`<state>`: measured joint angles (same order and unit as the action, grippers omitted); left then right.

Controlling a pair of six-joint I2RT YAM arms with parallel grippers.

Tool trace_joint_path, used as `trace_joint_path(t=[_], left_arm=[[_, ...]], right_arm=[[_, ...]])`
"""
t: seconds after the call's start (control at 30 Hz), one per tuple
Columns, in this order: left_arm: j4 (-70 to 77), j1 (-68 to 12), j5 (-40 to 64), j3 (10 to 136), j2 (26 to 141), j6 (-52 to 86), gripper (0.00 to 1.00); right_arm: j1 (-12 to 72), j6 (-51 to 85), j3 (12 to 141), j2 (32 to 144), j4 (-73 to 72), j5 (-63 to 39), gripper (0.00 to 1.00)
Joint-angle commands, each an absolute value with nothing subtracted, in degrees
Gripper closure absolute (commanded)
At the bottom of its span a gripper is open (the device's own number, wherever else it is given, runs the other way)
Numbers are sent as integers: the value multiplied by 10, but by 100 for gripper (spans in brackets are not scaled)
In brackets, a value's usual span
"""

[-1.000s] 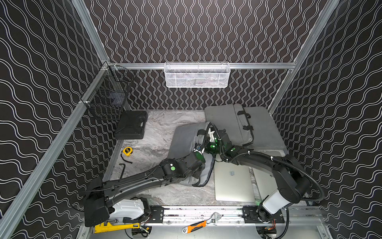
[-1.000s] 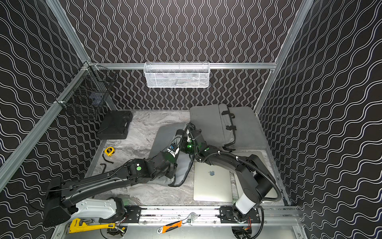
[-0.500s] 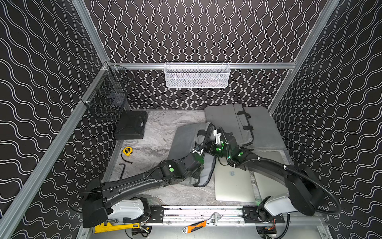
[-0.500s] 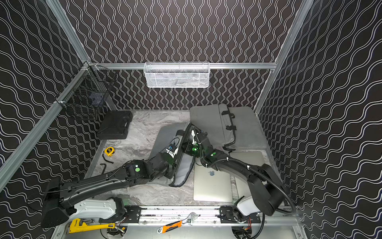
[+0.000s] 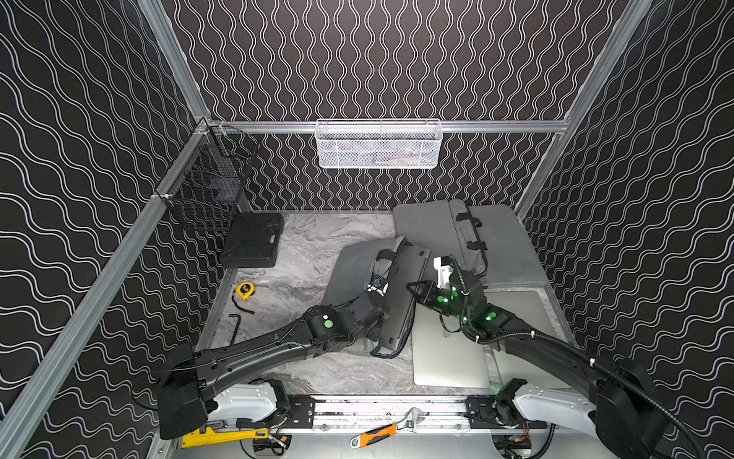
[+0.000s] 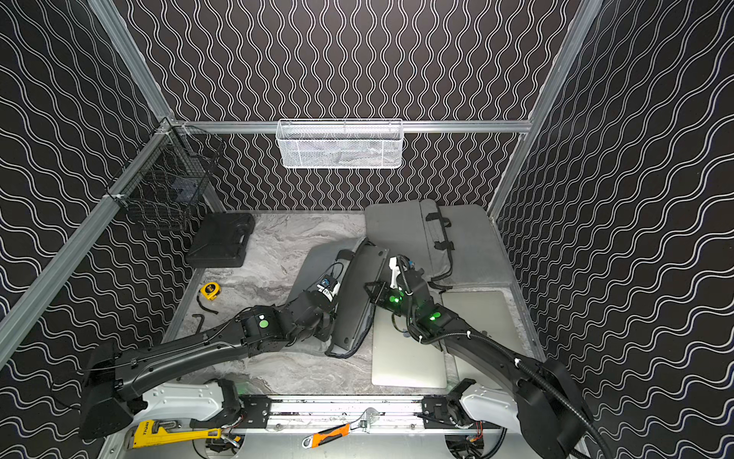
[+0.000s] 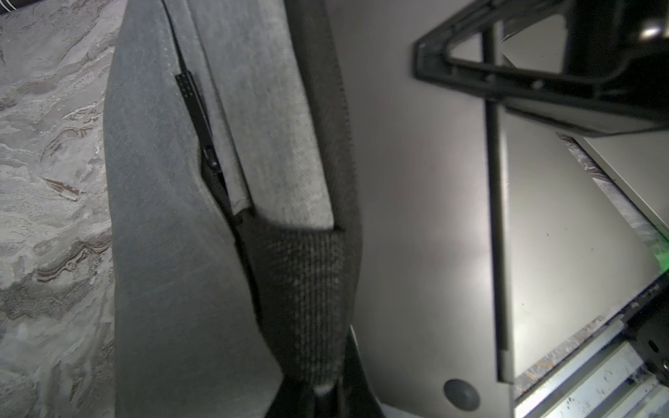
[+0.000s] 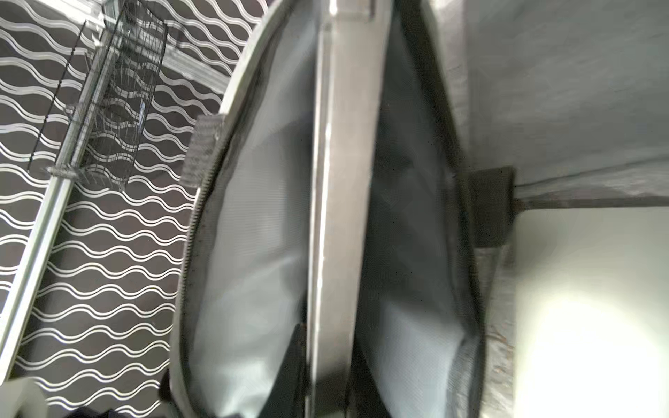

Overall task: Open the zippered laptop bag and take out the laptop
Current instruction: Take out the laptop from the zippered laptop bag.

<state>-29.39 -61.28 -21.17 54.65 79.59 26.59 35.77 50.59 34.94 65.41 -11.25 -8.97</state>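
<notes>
As both top views show, laptop [image 5: 411, 262] juts tilted from opened laptop bag [image 5: 353, 266] mid-table, right gripper [image 5: 415, 288] pinching its edge; left wrist: left gripper [image 7: 297, 235] clenched on bag flap, laptop just beside; right wrist: laptop edge-on inside bag mouth.

We find the right claw [image 5: 411, 287] drawn back from the mouth of the laptop bag [image 5: 349, 270], and the dark laptop [image 5: 409, 266] has come partly out with it (underside showing), now tilted on edge at the claw's tips. Behind the claw, the right arm has sunk low and stretched out.
</notes>
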Motion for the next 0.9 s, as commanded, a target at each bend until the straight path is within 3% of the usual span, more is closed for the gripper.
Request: trace_joint_path(t=[0.0,0.57,0.87], left_arm=[[-261,-607,-229,547,801,243,100],[-237,-543,-186,584,851,220,100],[-215,-500,-167,612,874,204,100]], right_arm=[[337,516,330,632,-210,-110,100],[275,541,285,616,-296,-211,100],[259,505,269,508,-251,-177,100]])
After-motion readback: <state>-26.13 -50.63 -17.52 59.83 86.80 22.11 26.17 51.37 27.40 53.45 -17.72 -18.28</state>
